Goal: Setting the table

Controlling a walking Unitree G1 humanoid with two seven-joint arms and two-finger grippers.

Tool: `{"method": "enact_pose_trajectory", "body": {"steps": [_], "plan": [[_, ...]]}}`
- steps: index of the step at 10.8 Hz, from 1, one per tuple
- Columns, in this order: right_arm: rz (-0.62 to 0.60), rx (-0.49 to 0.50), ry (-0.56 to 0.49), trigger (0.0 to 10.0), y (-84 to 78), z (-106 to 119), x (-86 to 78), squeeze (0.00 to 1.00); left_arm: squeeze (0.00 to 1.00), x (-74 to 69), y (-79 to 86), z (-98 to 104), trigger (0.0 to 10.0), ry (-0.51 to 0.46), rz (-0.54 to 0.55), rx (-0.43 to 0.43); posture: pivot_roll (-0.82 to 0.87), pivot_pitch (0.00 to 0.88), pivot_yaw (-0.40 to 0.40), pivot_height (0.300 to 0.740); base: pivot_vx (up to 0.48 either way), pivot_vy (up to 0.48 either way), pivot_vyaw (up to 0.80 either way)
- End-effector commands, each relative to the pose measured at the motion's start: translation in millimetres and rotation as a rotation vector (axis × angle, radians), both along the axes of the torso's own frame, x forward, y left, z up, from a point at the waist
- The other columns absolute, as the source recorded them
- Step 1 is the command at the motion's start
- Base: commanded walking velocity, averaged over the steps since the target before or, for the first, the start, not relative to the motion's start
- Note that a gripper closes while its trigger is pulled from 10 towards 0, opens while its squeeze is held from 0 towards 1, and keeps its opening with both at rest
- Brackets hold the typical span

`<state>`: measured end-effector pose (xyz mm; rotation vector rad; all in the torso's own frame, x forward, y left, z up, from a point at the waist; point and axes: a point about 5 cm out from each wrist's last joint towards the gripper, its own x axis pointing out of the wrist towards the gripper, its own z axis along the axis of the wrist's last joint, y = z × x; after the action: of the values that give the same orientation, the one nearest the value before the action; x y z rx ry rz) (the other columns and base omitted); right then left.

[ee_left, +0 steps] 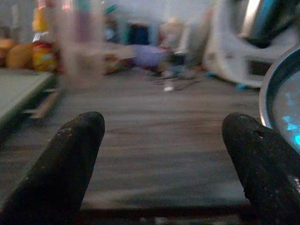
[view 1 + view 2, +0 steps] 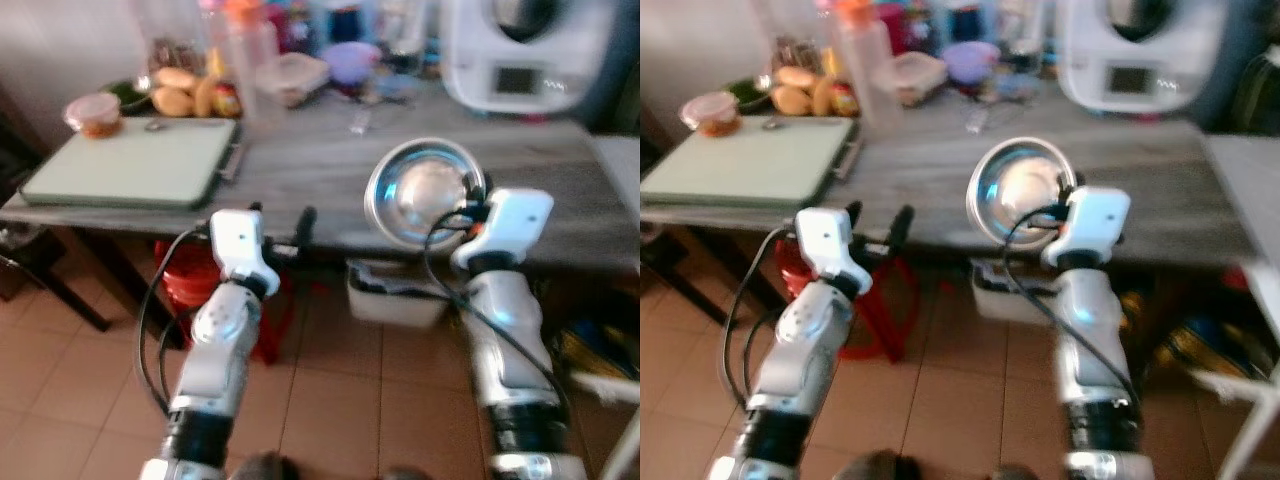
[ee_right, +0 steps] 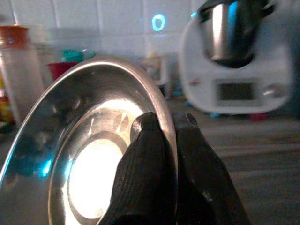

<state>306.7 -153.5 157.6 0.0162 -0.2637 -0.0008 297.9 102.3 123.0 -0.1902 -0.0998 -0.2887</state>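
Observation:
A shiny steel plate (image 2: 420,192) is held tilted up on edge above the near edge of the grey wooden table (image 2: 320,170). My right gripper (image 3: 165,126) is shut on the plate's rim (image 3: 159,101), one finger on each face. My left gripper (image 2: 280,222) is open at the table's front edge, left of the plate, with nothing between its fingers (image 1: 70,159). In the left wrist view the plate's edge (image 1: 281,103) stands just beyond one finger.
A pale green cutting board (image 2: 130,162) lies on the table's left end. Along the back stand mangoes (image 2: 175,90), a small tub (image 2: 95,112), a tall plastic bottle (image 2: 245,45), containers, and a white kitchen machine (image 2: 520,50). Under the table are a red stool (image 2: 195,285) and a white bin (image 2: 395,295).

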Motion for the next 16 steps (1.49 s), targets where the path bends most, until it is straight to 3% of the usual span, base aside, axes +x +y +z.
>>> {"method": "enact_pose_trajectory", "body": {"steps": [1,3,7,9,11,16], "plan": [[-0.019,0.007,-0.013,10.0,-6.7,3.1,0.5,0.00,0.00,0.2,-6.1,3.7,10.0,-0.013,-0.027,-0.009,-0.08,0.056,0.067,0.740,0.480,0.000,0.00],[-0.037,0.037,-0.002,10.0,-10.4,1.6,1.0,0.00,0.00,-0.8,-6.6,4.1,10.0,-0.015,-0.036,-0.007,-0.08,0.064,0.069,0.740,0.472,0.000,0.00],[-0.095,0.205,0.120,10.0,-15.3,-14.2,2.2,0.00,0.00,-7.2,13.9,2.5,10.0,-0.020,0.047,0.023,-0.07,0.103,0.066,0.740,0.000,0.000,0.00],[-0.096,0.236,0.140,10.0,-16.0,-10.3,4.7,0.00,0.00,-17.7,28.6,-1.4,10.0,0.000,0.095,0.040,-0.06,0.120,0.063,0.740,0.000,0.000,0.00],[-0.101,0.312,0.238,10.0,-16.0,-23.8,7.0,0.00,0.00,-22.7,37.6,-8.0,10.0,0.027,0.122,0.071,-0.05,0.124,0.060,0.740,0.000,0.000,0.00],[-0.096,0.386,0.400,10.0,-14.0,-37.7,9.0,0.00,0.00,-22.2,31.6,-6.3,10.0,0.030,0.103,0.066,-0.06,0.120,0.059,0.740,0.000,0.000,0.00]]}}
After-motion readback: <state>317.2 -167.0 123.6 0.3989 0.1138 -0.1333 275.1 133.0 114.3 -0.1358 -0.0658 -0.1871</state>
